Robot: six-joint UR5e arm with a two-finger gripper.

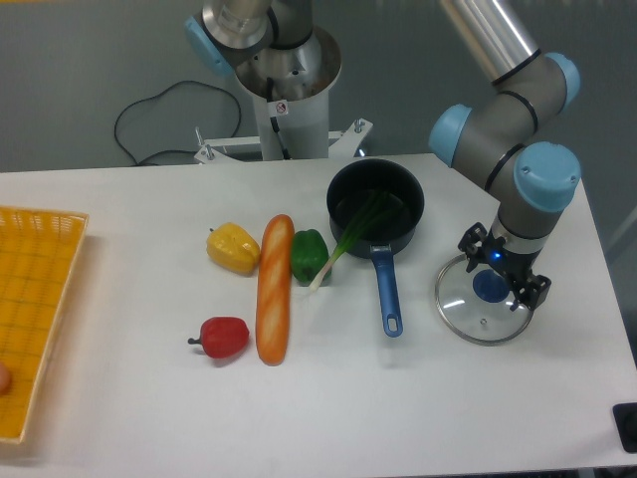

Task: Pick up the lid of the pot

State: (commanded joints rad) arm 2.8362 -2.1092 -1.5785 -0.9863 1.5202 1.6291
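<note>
View of the white counter. The glass pot lid lies flat at the right of the frame, just right of the blue handle of the black pot. The hand hangs directly over the lid, its two fingers spread apart on either side of the lid's blue knob and holding nothing; contact with the knob cannot be told. A green onion rests across the pot rim. Left of the pot lie a green pepper, a baguette, a yellow pepper and a red pepper. A yellow basket occupies the left edge.
</note>
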